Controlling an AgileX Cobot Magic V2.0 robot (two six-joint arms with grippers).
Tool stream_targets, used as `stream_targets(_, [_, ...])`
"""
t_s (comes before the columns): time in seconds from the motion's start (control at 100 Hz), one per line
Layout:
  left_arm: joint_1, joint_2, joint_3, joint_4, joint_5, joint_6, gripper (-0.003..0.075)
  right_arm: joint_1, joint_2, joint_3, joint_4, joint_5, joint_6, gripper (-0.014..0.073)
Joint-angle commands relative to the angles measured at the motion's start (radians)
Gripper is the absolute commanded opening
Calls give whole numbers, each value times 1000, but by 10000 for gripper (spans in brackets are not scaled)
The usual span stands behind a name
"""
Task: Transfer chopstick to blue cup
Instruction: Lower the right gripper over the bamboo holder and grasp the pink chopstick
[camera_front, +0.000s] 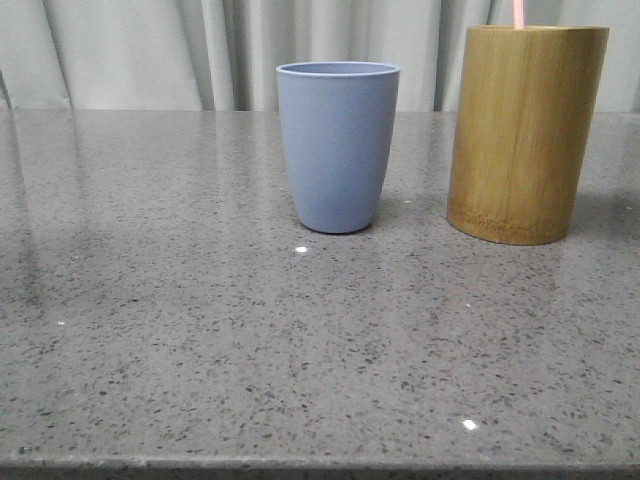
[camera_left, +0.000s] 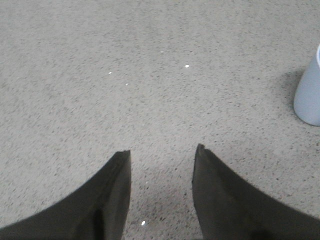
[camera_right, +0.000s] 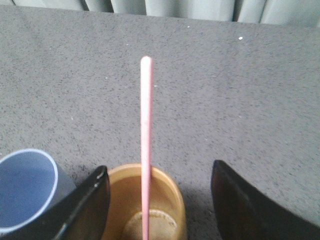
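The blue cup (camera_front: 337, 146) stands upright at the table's middle back; it also shows in the left wrist view (camera_left: 309, 92) and the right wrist view (camera_right: 22, 192). A pale pink chopstick (camera_front: 519, 13) sticks up out of the tan bamboo cylinder (camera_front: 526, 132) to the cup's right. In the right wrist view the chopstick (camera_right: 145, 145) stands between the fingers of my open right gripper (camera_right: 157, 172), touching neither, above the cylinder's mouth (camera_right: 170, 192). My left gripper (camera_left: 162, 150) is open and empty over bare table, the cup off to one side. Neither gripper shows in the front view.
The grey speckled stone table (camera_front: 200, 330) runs to a front edge near the camera. Pale curtains (camera_front: 140, 50) hang behind the table's far edge.
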Motion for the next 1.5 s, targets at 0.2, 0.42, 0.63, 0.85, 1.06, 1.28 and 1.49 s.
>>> stream_targets(0.2, [-5, -172, 89, 86, -74, -65, 296, 3, 128, -146, 20, -53, -5, 456])
stream_targets(0.42, [-5, -240, 124, 86, -74, -65, 296, 3, 220, -219, 20, -55, -5, 456])
stream_targets(0.63, [-5, -245, 130, 88, -77, -65, 296, 3, 273, -252, 20, -57, -5, 445])
stream_targets(0.85, [-5, -245, 130, 90, -77, -65, 296, 2, 282, -253, 20, -58, -5, 193])
stream_targets(1.06, [-5, -245, 130, 90, -77, -65, 296, 2, 282, -253, 20, -75, -5, -1])
stream_targets(1.28, [-5, -245, 130, 90, -77, -65, 296, 2, 281, -255, 20, -96, -5, -13])
stream_targets(1.49, [-5, -245, 130, 94, -77, -65, 295, 2, 271, -336, 20, -67, -5, -13])
